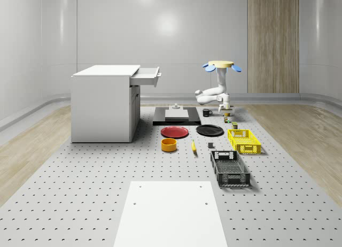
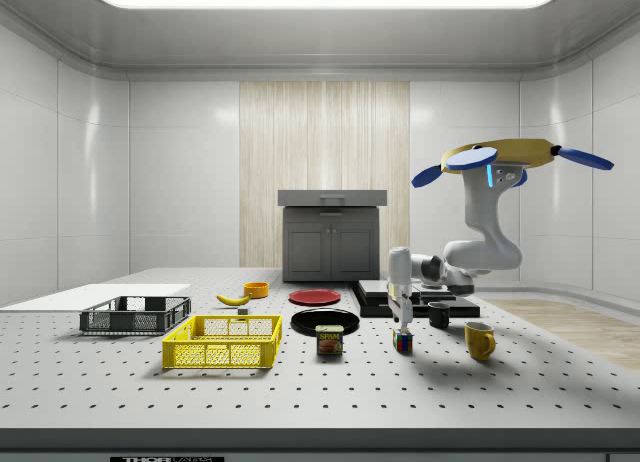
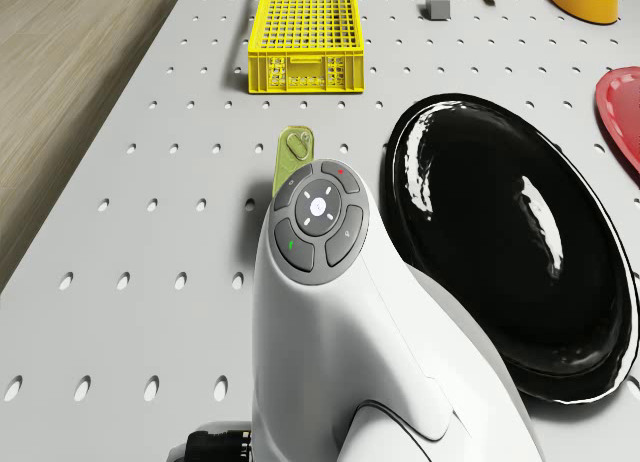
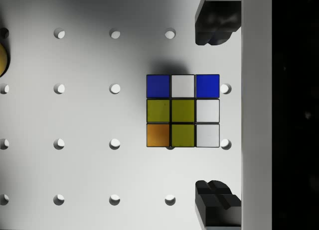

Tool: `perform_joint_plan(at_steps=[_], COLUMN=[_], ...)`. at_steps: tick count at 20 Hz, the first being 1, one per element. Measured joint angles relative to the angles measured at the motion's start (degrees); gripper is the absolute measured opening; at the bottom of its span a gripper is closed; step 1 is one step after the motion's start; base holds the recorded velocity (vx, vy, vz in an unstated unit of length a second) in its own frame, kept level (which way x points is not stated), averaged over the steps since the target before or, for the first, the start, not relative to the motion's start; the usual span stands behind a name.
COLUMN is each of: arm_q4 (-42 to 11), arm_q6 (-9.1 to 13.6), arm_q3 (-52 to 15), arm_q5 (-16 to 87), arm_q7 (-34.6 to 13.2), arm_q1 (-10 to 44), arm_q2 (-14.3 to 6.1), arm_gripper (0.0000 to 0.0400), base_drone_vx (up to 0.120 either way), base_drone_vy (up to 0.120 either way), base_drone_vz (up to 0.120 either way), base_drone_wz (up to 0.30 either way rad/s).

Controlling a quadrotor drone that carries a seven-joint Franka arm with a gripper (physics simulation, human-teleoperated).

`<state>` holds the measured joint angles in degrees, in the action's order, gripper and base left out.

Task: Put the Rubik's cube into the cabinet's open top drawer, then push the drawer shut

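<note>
The drone (image 2: 500, 160) hovers above the tabletop (image 1: 80, 193) — its pincer (image 4: 214, 110) hangs wide open over the Rubik's cube (image 4: 183, 110), fingertips (image 4: 215, 23) cut off.

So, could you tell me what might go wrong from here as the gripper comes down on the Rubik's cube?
The gripper, open above the Rubik's cube, has its fingers offset toward one cube edge in the wrist view, so closing may catch only that edge or knock the cube aside. The can, black mug and yellow mug stand nearby; the arm could bump them. The drone hovers above.
</note>
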<state>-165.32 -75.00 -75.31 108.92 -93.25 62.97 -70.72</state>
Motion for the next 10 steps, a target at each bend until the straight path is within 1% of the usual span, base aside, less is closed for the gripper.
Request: perform_joint_plan(at_steps=[4, 6, 10], arm_q4=[0.06, 0.13, 0.5], arm_q6=[-0.92, -1.49, -3.46], arm_q3=[-0.26, -0.13, 1.92], arm_q5=[-0.49, -0.49, 1.16], arm_q7=[-0.28, -0.36, -0.2], arm_q1=[0.29, 0.39, 0.34], arm_q2=[-0.99, -1.53, -2.92], arm_gripper=[0.04, 0.04, 0.04], base_drone_vx=[0.0, 0.0, 0.0], base_drone_vy=[0.0, 0.0, 0.0], base_drone_vz=[-0.12, 0.0, 0.0], base_drone_wz=[0.0, 0.0, 0.0])
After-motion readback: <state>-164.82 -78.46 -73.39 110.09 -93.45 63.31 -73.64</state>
